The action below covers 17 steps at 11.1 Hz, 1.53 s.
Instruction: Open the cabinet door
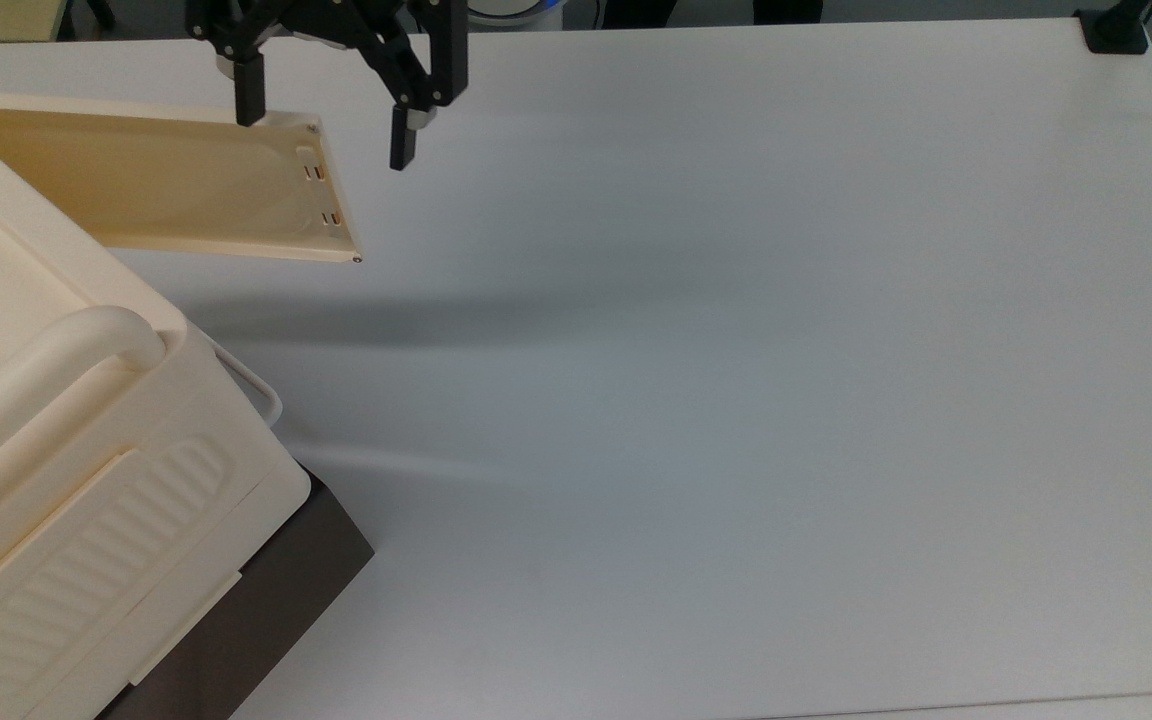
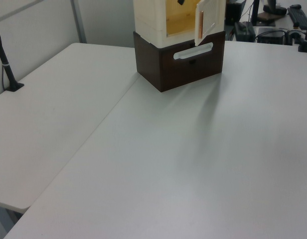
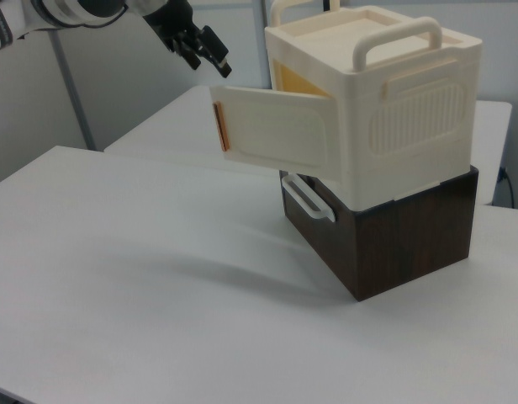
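The cabinet door (image 1: 151, 185) stands swung wide from the cabinet (image 1: 56, 470), its free edge out over the table (image 1: 736, 350). My end effector (image 1: 321, 110) hangs by that edge, fingers (image 1: 399, 145) apart, holding nothing. I judge the door open; to finish well I should lift clear without brushing the panel. One door, one cabinet, several handles, one end effector.
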Available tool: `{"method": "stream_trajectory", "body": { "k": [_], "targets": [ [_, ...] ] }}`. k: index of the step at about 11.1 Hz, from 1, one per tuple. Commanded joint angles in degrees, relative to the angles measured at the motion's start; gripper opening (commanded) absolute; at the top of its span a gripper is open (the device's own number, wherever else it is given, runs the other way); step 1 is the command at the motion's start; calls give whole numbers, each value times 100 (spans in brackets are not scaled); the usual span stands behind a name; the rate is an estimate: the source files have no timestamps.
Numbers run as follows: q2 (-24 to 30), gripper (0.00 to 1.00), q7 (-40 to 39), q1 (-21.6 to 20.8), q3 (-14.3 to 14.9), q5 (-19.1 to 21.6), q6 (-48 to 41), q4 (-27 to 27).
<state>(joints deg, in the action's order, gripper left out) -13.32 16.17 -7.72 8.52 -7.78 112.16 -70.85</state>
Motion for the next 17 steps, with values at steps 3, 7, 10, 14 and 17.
{"method": "stream_trajectory", "body": {
  "k": [3, 7, 10, 14, 17],
  "targets": [
    [163, 100, -1527, 235, 106, 101, -800, -289],
    [312, 100, -2836, 368, 115, 119, -1774, -237],
    [339, 100, -2813, 359, 106, 223, -1498, -114],
    [33, 100, -1829, 359, 124, 374, 910, -114],
    [-127, 100, -1898, 350, 124, 313, 1098, -253]
  ]
}}
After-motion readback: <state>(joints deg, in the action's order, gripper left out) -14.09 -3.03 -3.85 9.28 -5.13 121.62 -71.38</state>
